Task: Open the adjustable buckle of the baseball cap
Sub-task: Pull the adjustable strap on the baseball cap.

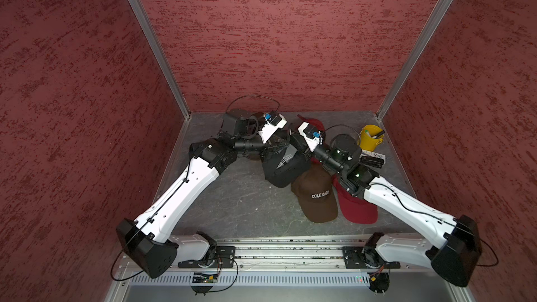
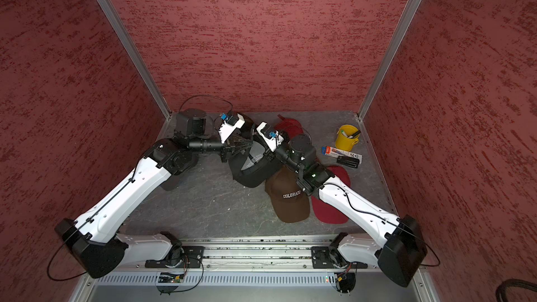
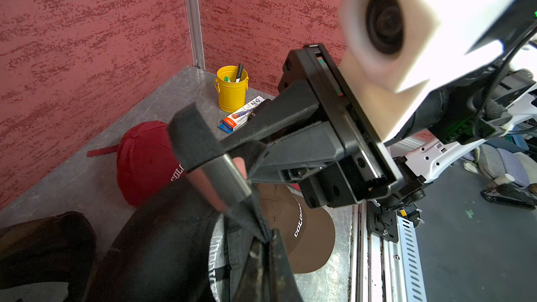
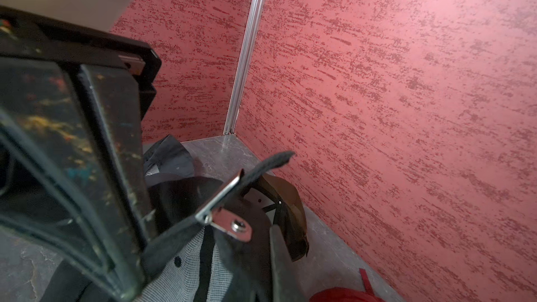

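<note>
Black cap [image 1: 286, 167]: sits mid-tabletop, toward the back wall, in both top views. Its brim is low and touches the brown cap, and its rear is raised between the two tools. White lettering shows on the crown.
Strap [image 3: 193, 137]: a black band at the cap's rear, stretched between the two tools. Its free end sticks out past the buckle.
Buckle [image 4: 222, 199]: a silver metal clamp on the strap, held in the air between the tools. In the right wrist view its flap is tilted up off the riveted plate, and the strap passes under the flap.
Left tool [image 3: 268, 245]: jaws closed, pinching the strap where it meets the cap's rear edge.
Right tool [image 3: 239, 161]: jaws closed, clamped on the strap just beside the buckle.
Brown cap [image 1: 318, 196]: lies flat in front of the black cap, with "COLORADO" readable on it.
Red cap [image 1: 359, 207]: just beside the brown cap, partly under the right arm.
Second red cap [image 1: 315, 124]: near the back wall, behind the right tool.
Yellow bucket [image 1: 370, 137]: stands upright in the back corner on the right arm's side, with pens in it.
Packet [image 2: 341, 152]: lies flat just in front of the bucket.
Tabletop [image 1: 232, 204]: grey and marbled, enclosed by red textured walls.
</note>
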Available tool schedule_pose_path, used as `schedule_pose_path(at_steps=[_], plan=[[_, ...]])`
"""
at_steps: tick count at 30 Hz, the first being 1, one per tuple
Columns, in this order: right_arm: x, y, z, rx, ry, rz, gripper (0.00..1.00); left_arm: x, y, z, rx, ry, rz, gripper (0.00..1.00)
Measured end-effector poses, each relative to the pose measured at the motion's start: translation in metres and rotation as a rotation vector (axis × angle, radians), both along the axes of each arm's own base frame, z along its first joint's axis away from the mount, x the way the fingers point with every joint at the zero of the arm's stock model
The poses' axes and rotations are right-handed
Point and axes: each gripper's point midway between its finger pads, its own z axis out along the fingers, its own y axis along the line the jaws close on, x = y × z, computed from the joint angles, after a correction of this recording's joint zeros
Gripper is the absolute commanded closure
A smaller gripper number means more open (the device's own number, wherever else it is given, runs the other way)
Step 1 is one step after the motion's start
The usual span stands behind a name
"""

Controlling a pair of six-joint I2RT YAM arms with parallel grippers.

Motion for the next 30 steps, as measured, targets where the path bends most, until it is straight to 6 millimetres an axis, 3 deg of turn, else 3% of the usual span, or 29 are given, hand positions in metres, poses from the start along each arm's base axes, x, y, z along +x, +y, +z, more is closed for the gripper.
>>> schedule_pose_path(at_steps=[5, 15, 21, 30], plan=[[-0.001, -0.002, -0.003, 0.077, 0.018, -0.003, 1.00, 0.000, -0.003, -0.003, -0.003, 0.018, -0.008, 1.00], [0.001, -0.009, 0.011, 0.249, 0.039, -0.034, 1.00, 0.001, -0.010, -0.011, 0.006, 0.039, -0.021, 1.00], [-0.001, -0.005, 0.010, 0.229, 0.015, -0.011, 0.74, 0.002, -0.011, -0.010, 0.003, 0.037, -0.020, 1.00], [0.001, -0.001, -0.023, 0.002, -0.013, -0.024, 0.65, 0.007, -0.005, -0.009, 0.010, 0.043, -0.003, 1.00]])
